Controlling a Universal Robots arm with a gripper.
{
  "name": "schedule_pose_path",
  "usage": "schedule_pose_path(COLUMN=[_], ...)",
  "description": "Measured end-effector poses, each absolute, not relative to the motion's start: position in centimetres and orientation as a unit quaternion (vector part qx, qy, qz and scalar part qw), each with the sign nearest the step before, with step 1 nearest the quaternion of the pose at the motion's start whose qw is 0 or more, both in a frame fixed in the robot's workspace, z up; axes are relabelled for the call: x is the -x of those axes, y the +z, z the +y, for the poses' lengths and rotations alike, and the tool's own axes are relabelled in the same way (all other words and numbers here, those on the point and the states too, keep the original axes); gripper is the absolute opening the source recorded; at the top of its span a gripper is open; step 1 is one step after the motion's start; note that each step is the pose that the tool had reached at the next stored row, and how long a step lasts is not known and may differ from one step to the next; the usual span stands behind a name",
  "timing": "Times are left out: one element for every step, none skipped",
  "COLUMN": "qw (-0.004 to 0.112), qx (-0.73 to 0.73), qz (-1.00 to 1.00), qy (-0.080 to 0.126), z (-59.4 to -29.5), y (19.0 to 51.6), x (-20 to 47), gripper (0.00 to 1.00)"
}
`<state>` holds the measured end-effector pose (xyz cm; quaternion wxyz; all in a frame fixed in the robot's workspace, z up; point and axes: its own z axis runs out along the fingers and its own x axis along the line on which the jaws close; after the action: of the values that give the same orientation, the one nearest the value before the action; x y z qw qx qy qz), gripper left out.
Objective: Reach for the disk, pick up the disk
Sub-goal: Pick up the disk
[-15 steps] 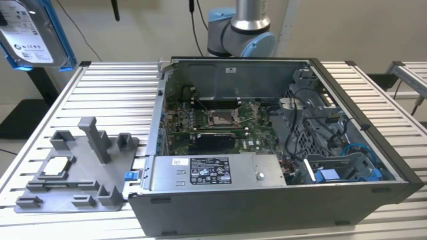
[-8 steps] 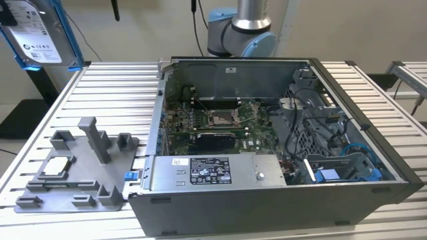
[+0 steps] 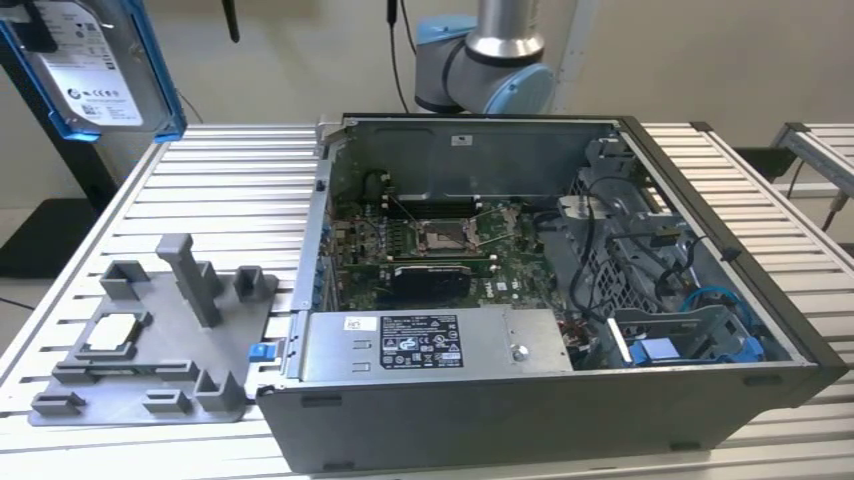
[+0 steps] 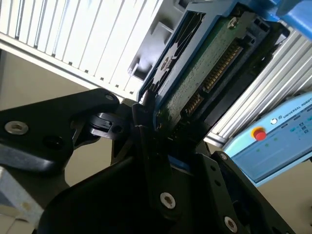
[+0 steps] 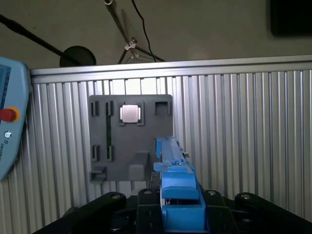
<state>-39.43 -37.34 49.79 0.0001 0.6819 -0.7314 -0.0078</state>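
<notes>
A slatted metal bench (image 3: pixel 227 190) carries a grey fixture plate (image 3: pixel 160 350) and an open computer case (image 3: pixel 534 300) in the exterior view, with the robot arm (image 3: pixel 487 60) and a beige wall (image 3: pixel 721 50) behind. The disk (image 3: pixel 96 70), silver-grey with a white label and blue side rails, hangs above the bench at the exterior view's upper left, partly cut off by the frame. In the second wrist view the black fingers (image 4: pixel 146 141) of the gripper (image 4: pixel 158 122) clamp the disk's end, its green circuit board showing. The exact contact lies in shadow.
</notes>
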Motion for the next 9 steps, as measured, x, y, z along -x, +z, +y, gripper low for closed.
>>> schedule_pose_path(qw=[0.0, 0.0, 0.0, 0.0, 0.0, 0.0, 0.0, 0.0, 0.0], qx=[-0.682, -0.682, -0.682, -0.682, -0.682, -0.682, -0.682, -0.682, -0.682], qz=[-0.731, -0.731, -0.731, -0.731, -0.731, -0.731, -0.731, -0.731, -0.731], qy=[-0.008, -0.008, -0.008, -0.008, -0.008, -0.008, -0.008, -0.008, -0.008], z=[-37.3, -37.3, -37.3, -37.3, -37.3, -37.3, -37.3, -37.3, -37.3], y=[49.8, 49.8, 49.8, 49.8, 49.8, 49.8, 49.8, 49.8, 49.8], x=[39.2, 39.0, 38.8, 38.6, 38.4, 38.1, 37.9, 37.7, 37.5], gripper=[0.0, 0.0, 0.0, 0.0, 0.0, 0.0, 0.0, 0.0, 0.0])
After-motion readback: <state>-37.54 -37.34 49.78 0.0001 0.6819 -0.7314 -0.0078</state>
